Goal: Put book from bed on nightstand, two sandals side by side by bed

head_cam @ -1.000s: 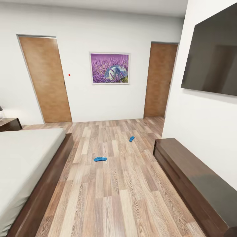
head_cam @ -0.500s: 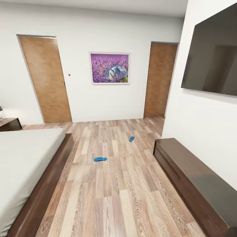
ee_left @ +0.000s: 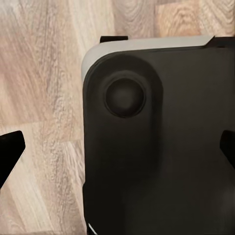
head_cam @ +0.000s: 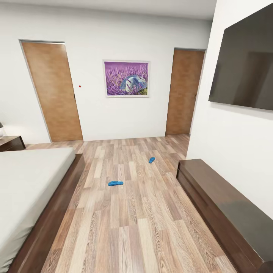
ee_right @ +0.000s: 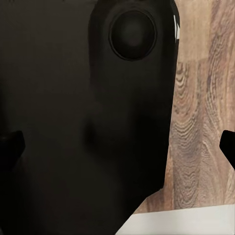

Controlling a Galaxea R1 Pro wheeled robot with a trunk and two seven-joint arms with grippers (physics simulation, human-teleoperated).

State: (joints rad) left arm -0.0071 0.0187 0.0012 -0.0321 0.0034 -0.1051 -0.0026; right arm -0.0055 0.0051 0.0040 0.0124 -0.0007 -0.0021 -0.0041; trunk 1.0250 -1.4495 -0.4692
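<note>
- I am looking down the bedroom, its plank floor (head_cam: 129,227) running to the far wall with two brown doors and a lavender picture (head_cam: 126,79) between them.
- The bed (head_cam: 26,182) is lying along my left, its mattress bare in the part I am seeing; the book is not showing on that part, so I cannot say where it is lying.
- A long dark bench (head_cam: 223,208) is standing against the wall on my right, under a dark screen (head_cam: 246,64).
- A nightstand (head_cam: 11,143) is peeking in past the bed's far corner, at the left edge.
- The two sandals are sitting on the open floor, well apart: the near sandal (head_cam: 115,183) is lying crosswise, near the bed's frame but not beside it; the far sandal (head_cam: 151,160) is lying further off, toward the right door.
- My left gripper (ee_left: 117,147) and my right gripper (ee_right: 117,142) are each hanging over my own dark base and the floor, fingertips spread wide at the edges of the wrist views, nothing between them.
- Judging by this, nothing is done yet: both sandals are waiting to be paired by the bed, and the book is waiting to be found and moved.
</note>
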